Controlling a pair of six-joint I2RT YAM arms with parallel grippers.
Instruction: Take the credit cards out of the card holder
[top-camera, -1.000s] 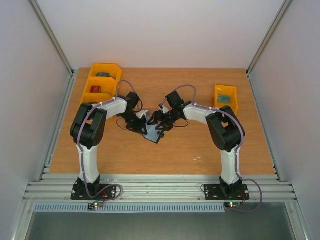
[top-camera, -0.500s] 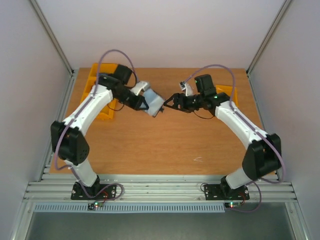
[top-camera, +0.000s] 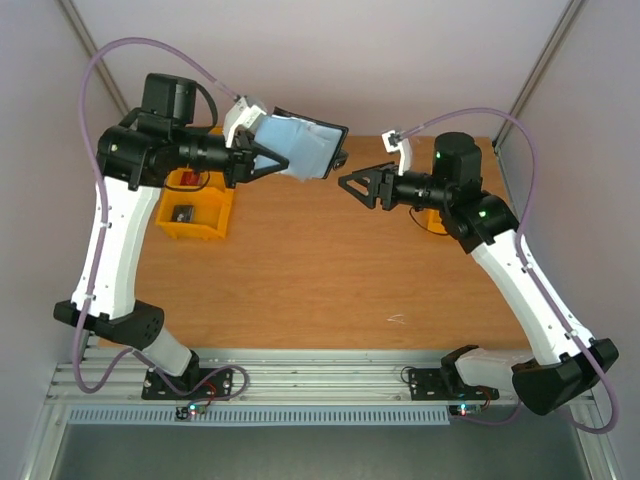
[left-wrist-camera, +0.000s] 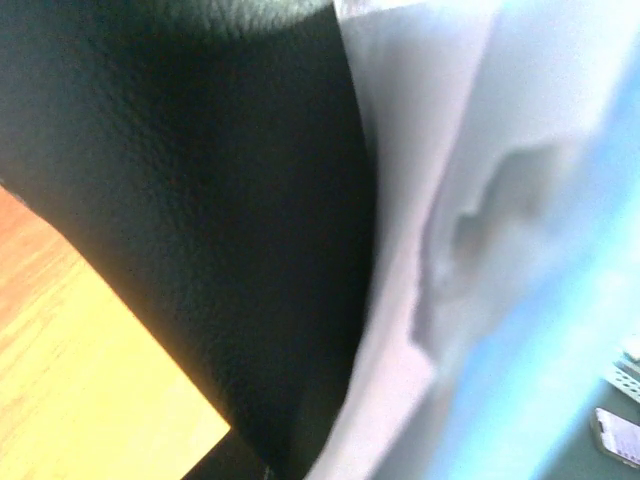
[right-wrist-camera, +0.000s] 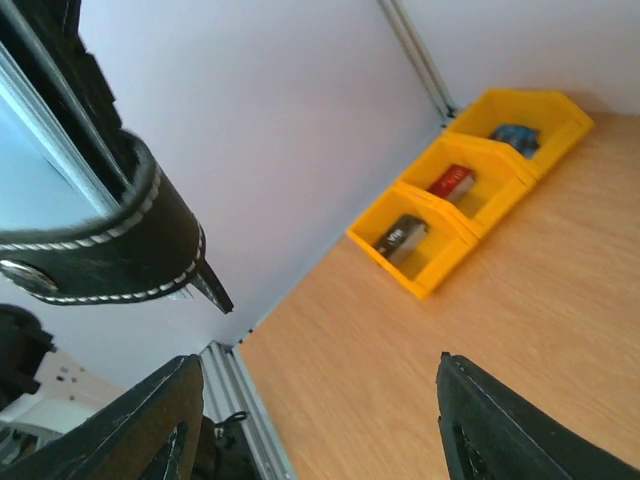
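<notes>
My left gripper holds the card holder high above the table's back left and is shut on its left edge. The holder hangs open, its blue-grey inner panel edged in black facing up. The left wrist view is filled by its black outside and a blurred pale blue-white surface. The credit cards are hidden; none shows apart from the holder. My right gripper is open and empty, pointing left, a short gap from the holder. The right wrist view shows the black stitched snap tab upper left of the right gripper.
A row of yellow bins with small items stands at the table's back left, also in the right wrist view. Another yellow bin sits partly behind my right arm. A grey metal rail runs along the near edge.
Both arms rose from the table's middle. The left carried the holder up and back, and the holder stayed open. The right gripper drew back to the right, away from it.
</notes>
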